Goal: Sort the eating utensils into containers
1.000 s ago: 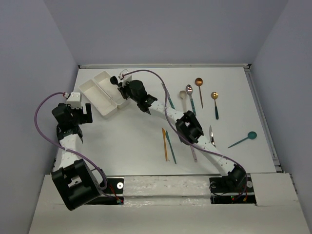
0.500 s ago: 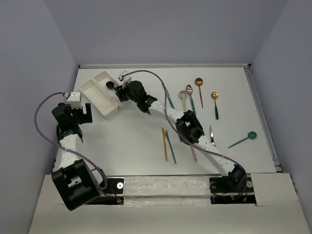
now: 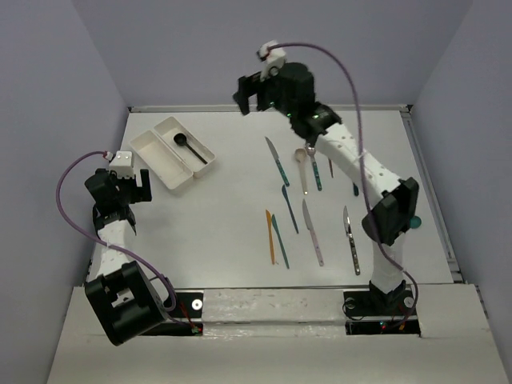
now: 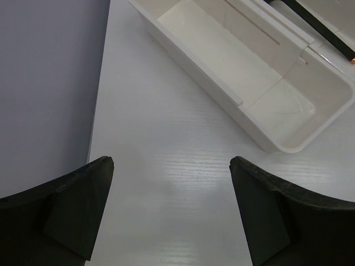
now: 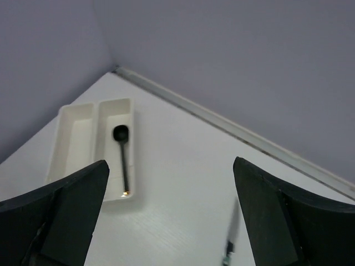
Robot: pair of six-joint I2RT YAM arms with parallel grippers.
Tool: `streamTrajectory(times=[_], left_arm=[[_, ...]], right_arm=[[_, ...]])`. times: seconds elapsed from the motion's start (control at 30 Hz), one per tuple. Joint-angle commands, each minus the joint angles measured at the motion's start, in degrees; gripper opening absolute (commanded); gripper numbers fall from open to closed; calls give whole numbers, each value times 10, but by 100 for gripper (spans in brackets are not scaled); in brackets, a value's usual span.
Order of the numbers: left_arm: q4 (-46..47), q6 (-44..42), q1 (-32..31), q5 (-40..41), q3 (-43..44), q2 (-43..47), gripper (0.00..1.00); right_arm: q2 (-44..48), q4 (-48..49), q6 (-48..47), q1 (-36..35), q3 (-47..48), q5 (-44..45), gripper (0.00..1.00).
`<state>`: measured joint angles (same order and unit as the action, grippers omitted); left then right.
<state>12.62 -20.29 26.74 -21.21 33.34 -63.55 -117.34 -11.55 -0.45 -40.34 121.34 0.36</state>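
White table (image 3: pixel 216 232): right arm (image 3: pixel 352 156) half hides teal spoon (image 3: pixel 414 221)

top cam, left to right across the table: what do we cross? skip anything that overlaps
left pincer → white trays → right pincer → orange knife → grey knife → silver-bladed knife

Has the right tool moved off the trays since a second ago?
Yes. The right tool has left the white trays, rising rightward toward the far wall; the black spoon lies in a tray.
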Motion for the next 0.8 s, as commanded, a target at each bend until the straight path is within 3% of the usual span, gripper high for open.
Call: streamTrajectory(times=[0.0, 0.03, 0.13, 0.4, 0.63, 0.77], left_arm=[[20, -3, 3, -16, -5, 16, 99], [20, -3, 3, -16, -6, 17, 99], [21, -2, 3, -15, -7, 19, 99], [23, -2, 2, -15, -10, 26, 99], [23, -2, 3, -13, -11, 26, 99], [24, -1, 3, -13, -11, 26, 99]], right_arm=[[23, -140, 82, 178, -71, -17, 99], [19, -150, 90, 222, -79, -25, 92], [-4, -157, 101, 264, -101, -20, 69], [-24, -170, 91, 308, -130, 73, 68], [32, -206, 84, 328, -241, 124, 67], [94, -220, 118, 328, -335, 107, 68]])
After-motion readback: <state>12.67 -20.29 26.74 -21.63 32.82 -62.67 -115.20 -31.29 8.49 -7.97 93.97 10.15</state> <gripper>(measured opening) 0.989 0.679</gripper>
